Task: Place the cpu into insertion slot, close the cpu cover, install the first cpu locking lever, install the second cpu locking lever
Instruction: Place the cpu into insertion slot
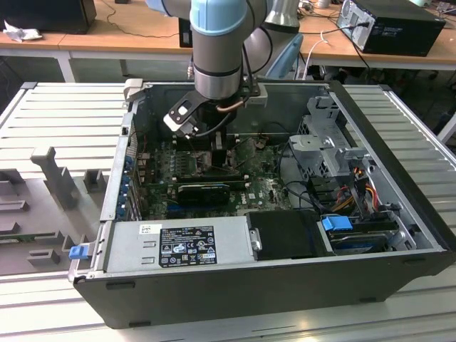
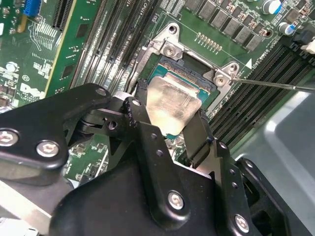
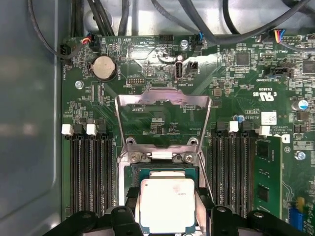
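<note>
- Exterior view: the arm (image 1: 217, 64) is found inside the open computer case (image 1: 235, 285), where the green motherboard (image 1: 267, 189) is carried.
- Second wrist view: the cpu (image 2: 170, 101) is clenched at two opposite edges by the gripper (image 2: 167, 118), right over the insertion slot (image 2: 193, 65); whether it is seated yet cannot be told.
- First wrist view: the cpu cover (image 3: 162, 97) is stood open beyond the insertion slot. The cpu should probably be kept level, squared to the socket frame, and lowered straight, never slid.

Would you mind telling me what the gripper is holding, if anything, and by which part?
The gripper holds the cpu by two opposite side edges, one finger on each, just above the insertion slot.
</note>
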Available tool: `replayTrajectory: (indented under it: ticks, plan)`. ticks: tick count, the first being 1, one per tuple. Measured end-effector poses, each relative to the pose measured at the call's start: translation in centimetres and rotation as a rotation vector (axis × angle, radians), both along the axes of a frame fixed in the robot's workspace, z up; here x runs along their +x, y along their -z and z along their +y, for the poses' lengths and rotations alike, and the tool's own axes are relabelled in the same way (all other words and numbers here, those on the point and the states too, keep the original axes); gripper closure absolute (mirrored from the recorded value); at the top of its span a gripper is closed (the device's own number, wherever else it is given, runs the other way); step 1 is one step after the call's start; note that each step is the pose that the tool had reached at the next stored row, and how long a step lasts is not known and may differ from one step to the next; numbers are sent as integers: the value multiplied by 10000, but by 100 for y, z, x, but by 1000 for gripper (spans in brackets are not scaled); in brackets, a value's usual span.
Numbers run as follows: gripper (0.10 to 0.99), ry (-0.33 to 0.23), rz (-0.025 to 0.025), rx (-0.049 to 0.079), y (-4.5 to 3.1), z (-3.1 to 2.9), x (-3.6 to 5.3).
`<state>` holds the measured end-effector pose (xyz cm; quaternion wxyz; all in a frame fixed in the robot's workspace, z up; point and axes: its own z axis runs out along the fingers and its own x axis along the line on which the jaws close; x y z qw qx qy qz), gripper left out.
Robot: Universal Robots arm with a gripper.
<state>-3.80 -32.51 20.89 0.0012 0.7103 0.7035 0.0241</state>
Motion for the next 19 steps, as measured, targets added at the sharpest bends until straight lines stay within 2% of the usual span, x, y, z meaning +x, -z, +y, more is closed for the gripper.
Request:
replayTrajectory:
  ticks: [6,10,12,13,14,19]
  plan:
    - [553,77,0,0,25,18,-9]
    - [553,91,0,0,83,42,-21]
    - [541,92,1,0,84,42,-23]
    - [478,92,1,0,84,42,-22]
    - [478,91,0,4,81,43,-22]
    - [478,91,0,4,-31,42,-22]
